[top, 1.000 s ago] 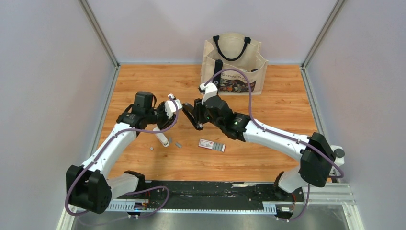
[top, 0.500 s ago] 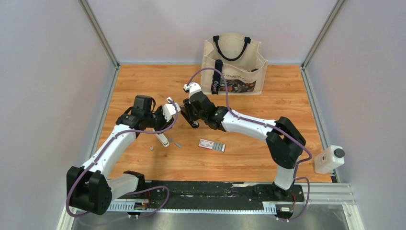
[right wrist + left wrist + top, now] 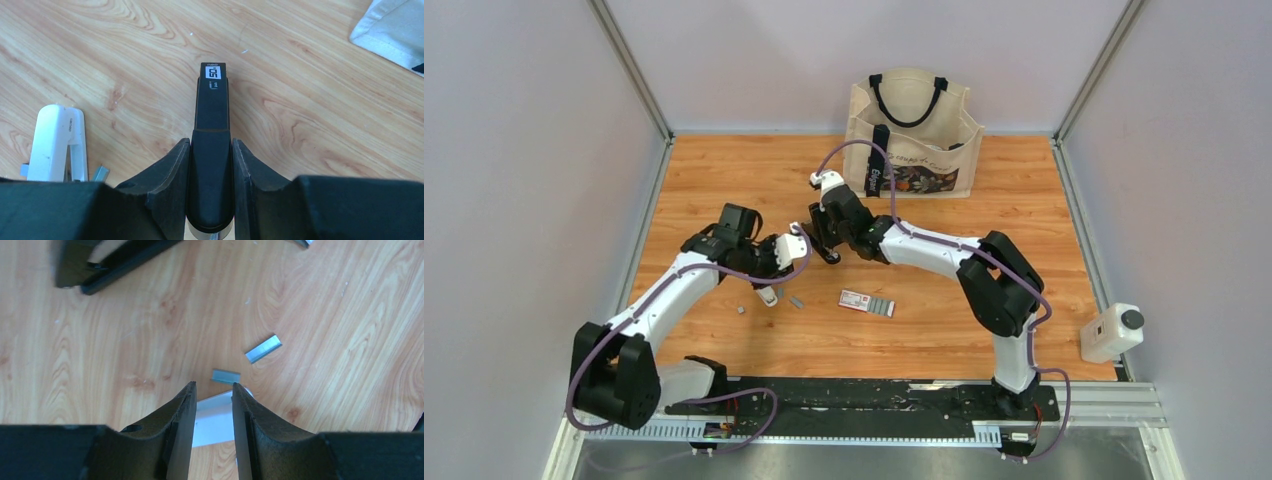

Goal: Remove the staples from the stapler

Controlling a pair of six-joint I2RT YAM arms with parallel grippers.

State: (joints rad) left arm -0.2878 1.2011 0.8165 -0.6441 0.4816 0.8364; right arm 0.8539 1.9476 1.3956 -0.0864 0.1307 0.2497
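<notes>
My right gripper (image 3: 211, 142) is shut on the rear of a black stapler (image 3: 212, 100), held low over the wooden table; in the top view the gripper (image 3: 819, 235) sits mid-table. My left gripper (image 3: 212, 386) is open, its fingers straddling the view of a white stapler (image 3: 215, 412) lying on the table below, not touching it. In the top view the gripper (image 3: 782, 265) hovers just above the white stapler (image 3: 764, 293). Two short silvery staple strips (image 3: 263, 348) (image 3: 225, 376) lie loose just beyond my left fingertips. Another strip (image 3: 741, 310) lies further left.
A small red-and-white box (image 3: 866, 302) lies right of the staples. A beige tote bag (image 3: 911, 130) stands at the back. A white jug (image 3: 1114, 333) sits at the right edge. The white stapler also shows in the right wrist view (image 3: 55, 142).
My right arm has folded at the elbow and carried the black stapler slightly left. My left gripper has dropped down and nearer, over the white stapler.
</notes>
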